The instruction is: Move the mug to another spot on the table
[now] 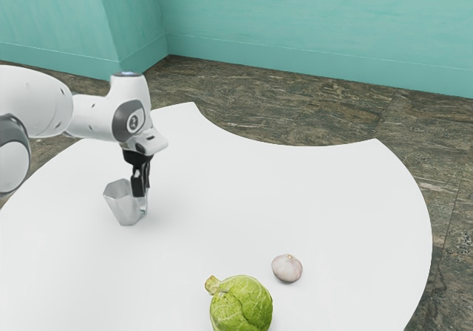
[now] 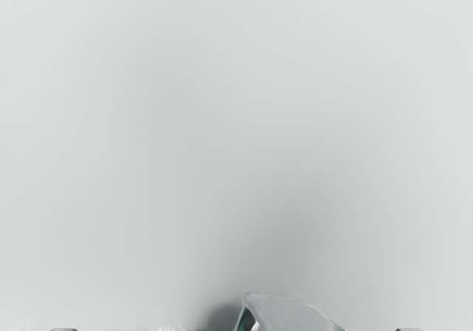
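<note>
Around the workspace: teal painted walls [image 1: 295, 21] and a dark veined stone floor [image 1: 332, 109], nothing close enough to crowd the move. On that floor, a round white matte table [image 1: 295, 198] with a curved notch at its far edge; the top is flat and featureless, so a set-down should work almost anywhere. White Franka arm [image 1: 81, 117] comes in from the exterior view's left and points its hand straight down. Leafy green cabbage [image 1: 240, 303] sits at the near edge, well apart from the work. Grey faceted metal-look mug [image 1: 122, 202] stands upright near the exterior view's left side of the table, mouth up, body tapering to the base, apparently resting on the surface. Pale garlic bulb [image 1: 287, 267] lies just beside the cabbage. Black two-finger gripper [image 1: 141, 195] is the key relation: it is down at the mug's handle, on the side facing the exterior view's right, so the mug's body lies to the exterior view's left of the jaws, long axis vertical and in line with the hand. In the wrist view only a small part of the mug [image 2: 292, 312] shows, at the bottom edge between the fingertips. Jaws read as parted, not clamped on anything; handle straddled or merely alongside, can't tell. Handle side: the exterior view's right. My read: close on the handle next, then lift.
</note>
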